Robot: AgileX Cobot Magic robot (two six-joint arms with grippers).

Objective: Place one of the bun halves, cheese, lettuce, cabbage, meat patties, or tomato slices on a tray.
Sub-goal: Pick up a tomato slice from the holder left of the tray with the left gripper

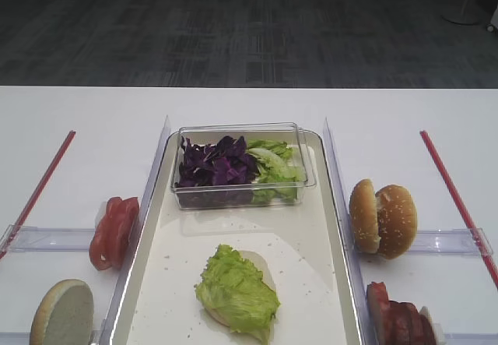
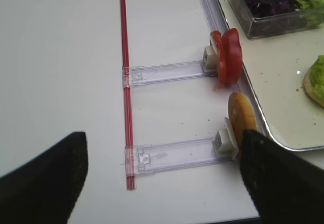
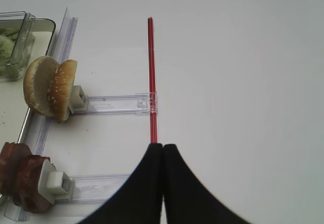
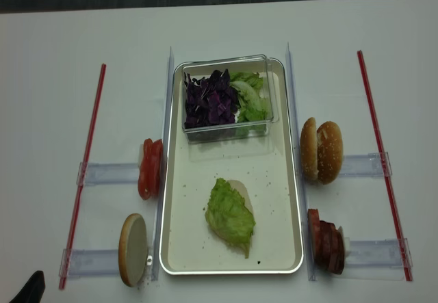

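Lab or office, white table [image 1: 249, 107], grey carpet tiles [image 1: 249, 26]

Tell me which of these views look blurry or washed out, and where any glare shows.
Left wrist view: the open left tool is a soft dark blur at the bottom, while the tomato slices look sharp. Right wrist view: the right tool is equally unfocused, and the table is bright. Realsense high view: softer overall, with the white table nearly washed out. Exterior high view: the clear plastic box shows faint reflections.

The big cream tray [image 4: 284, 200] holds a pale bun half [image 4: 239, 192] with a frilly green lettuce leaf [image 4: 229, 215] on top. Purple cabbage bits [image 4: 209, 101] sit in its clear box [image 4: 268, 96]. Red tomato slices [image 4: 149, 168] stand left of the tray.
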